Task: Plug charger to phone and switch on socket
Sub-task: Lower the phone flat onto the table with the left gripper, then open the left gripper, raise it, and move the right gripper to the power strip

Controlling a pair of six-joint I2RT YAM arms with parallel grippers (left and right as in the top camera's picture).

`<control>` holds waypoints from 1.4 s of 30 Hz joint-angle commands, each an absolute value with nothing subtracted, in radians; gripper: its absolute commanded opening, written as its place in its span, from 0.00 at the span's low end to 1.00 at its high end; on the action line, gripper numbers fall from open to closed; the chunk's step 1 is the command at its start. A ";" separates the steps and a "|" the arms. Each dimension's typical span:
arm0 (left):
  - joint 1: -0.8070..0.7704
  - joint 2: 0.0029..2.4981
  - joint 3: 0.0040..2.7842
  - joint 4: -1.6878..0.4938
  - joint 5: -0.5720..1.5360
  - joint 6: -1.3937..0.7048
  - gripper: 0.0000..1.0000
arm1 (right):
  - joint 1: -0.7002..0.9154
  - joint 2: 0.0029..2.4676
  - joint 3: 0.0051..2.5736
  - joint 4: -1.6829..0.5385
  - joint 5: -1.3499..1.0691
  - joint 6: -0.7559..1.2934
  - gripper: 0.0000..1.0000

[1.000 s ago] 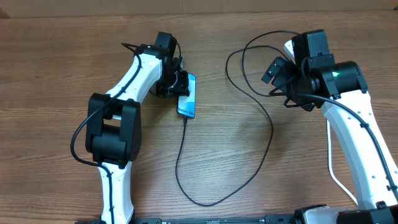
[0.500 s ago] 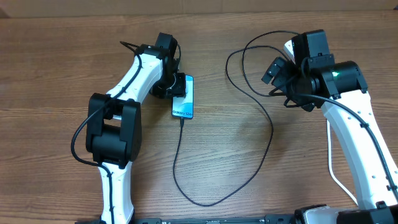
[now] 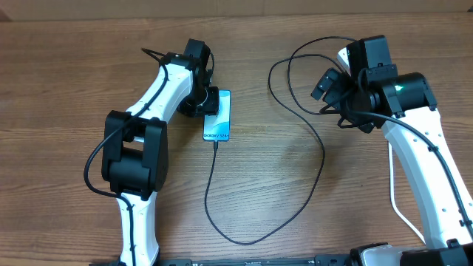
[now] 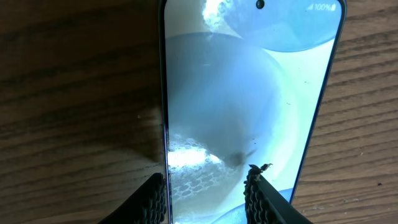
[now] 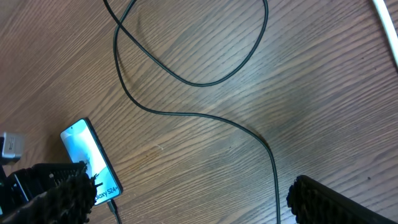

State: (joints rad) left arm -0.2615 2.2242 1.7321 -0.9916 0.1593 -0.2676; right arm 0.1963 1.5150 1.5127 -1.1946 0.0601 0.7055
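Note:
The phone (image 3: 218,118) lies flat on the wooden table with its blue screen lit and facing up. It fills the middle of the left wrist view (image 4: 249,93). The charger's black cable (image 3: 323,159) runs in loops across the table, and its connector tip (image 3: 215,144) sits in the phone's lower end. My left gripper (image 3: 205,102) is open at the phone's upper left; one finger is at the phone's edge and the other is over the screen (image 4: 205,186). My right gripper (image 3: 325,85) is open and empty above the table (image 5: 189,186). The socket (image 3: 343,55) is mostly hidden behind the right arm.
The cable (image 5: 186,114) loops under the right gripper. The phone (image 5: 87,155) shows at the lower left of the right wrist view. A thick white cord (image 5: 385,15) crosses the top right corner of that view. The table's far edge lies just beyond both arms.
The phone has gone from tilted on its edge to lying flat, shifted slightly left. The cable near it followed. The right arm has not moved.

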 commanded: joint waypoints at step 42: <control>-0.228 2.013 2.163 -1.201 0.048 -0.270 1.00 | -0.205 2.137 1.852 -0.875 0.317 0.343 1.00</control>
State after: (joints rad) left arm -0.2272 2.0033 2.1643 -1.2015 0.0624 -0.2672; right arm -0.2012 2.0922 1.8595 -0.8825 0.2878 0.3756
